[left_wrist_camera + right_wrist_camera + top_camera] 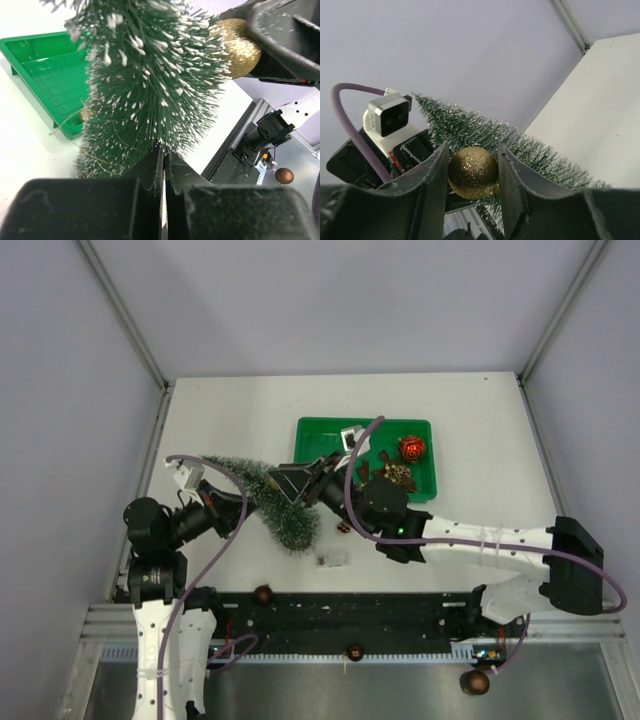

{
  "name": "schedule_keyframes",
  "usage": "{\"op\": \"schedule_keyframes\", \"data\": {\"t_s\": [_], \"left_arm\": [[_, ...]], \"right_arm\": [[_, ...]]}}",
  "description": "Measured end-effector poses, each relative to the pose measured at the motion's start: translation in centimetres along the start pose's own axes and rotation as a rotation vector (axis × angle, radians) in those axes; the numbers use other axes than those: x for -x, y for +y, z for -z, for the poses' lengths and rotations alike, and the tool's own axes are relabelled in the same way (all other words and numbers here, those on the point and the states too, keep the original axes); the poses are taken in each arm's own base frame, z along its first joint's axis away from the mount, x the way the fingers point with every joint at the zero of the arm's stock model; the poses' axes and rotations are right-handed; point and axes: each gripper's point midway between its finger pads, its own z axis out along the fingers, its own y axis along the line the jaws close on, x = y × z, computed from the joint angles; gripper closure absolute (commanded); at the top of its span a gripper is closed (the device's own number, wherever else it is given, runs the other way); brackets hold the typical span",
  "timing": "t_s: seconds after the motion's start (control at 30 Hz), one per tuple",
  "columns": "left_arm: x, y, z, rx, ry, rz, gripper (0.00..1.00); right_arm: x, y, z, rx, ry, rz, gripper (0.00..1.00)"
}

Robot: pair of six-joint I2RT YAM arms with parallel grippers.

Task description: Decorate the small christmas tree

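Note:
The small christmas tree [265, 495] is bristly dark green with frosted tips and lies tilted, its tip pointing far left. My left gripper [238, 506] is shut on its lower bristles, and in the left wrist view the jaws [164, 150] meet right under the tree [150, 75]. My right gripper [472, 150] is shut on a glittery gold ball [473, 172], which is pressed against the tree's branches [470, 127]. The left wrist view shows that ball [240, 47] at the tree's right side. From above, the right gripper [298, 480] partly hides the ball.
A green tray [320, 430] behind the tree holds a red ornament [412, 448] and a pine cone [395, 477]. A small clear scrap [333, 560] lies on the table. Brown balls [263, 593] [353, 650] [475, 680] sit along the near rail.

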Motion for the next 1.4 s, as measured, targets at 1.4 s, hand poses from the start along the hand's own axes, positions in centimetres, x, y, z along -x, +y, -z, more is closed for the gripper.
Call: {"op": "schedule_keyframes", "data": {"t_s": [1.4], "left_arm": [[0.1,0.1,-0.1,0.000,0.000,0.000,1.00]], "right_arm": [[-1.5,-3.9,-0.6,-0.145,-0.099,-0.098,0.66]]}}
